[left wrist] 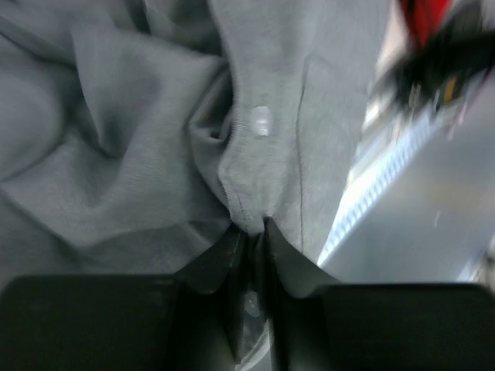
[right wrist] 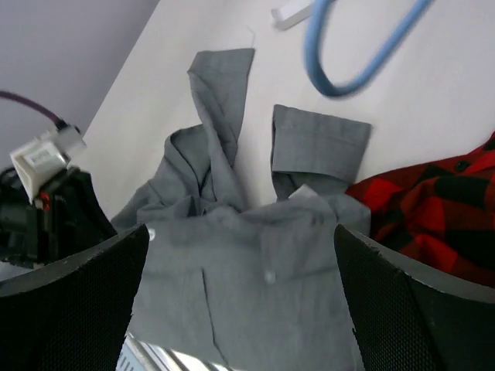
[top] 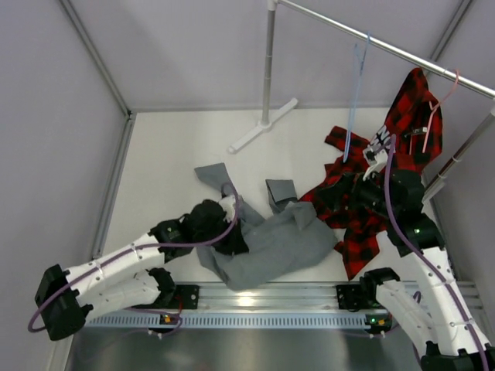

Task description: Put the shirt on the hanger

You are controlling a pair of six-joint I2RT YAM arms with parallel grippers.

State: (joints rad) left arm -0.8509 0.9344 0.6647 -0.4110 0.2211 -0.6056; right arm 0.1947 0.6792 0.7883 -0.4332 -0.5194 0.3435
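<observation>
Left gripper (left wrist: 255,228) pinches the shirt (left wrist: 116,154) by its button edge, probably to lift it; right gripper (right wrist: 241,232) hovers wide open, ready to help.

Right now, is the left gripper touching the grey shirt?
Touching. The left wrist view shows the left gripper shut on a fold of the shirt, with the cloth pinched between its fingertips just below a button.

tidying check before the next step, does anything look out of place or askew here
The plaid shirt sags off its pink hanger, its lower part sprawled on the table. The grey shirt lies crumpled in a heap.
</observation>
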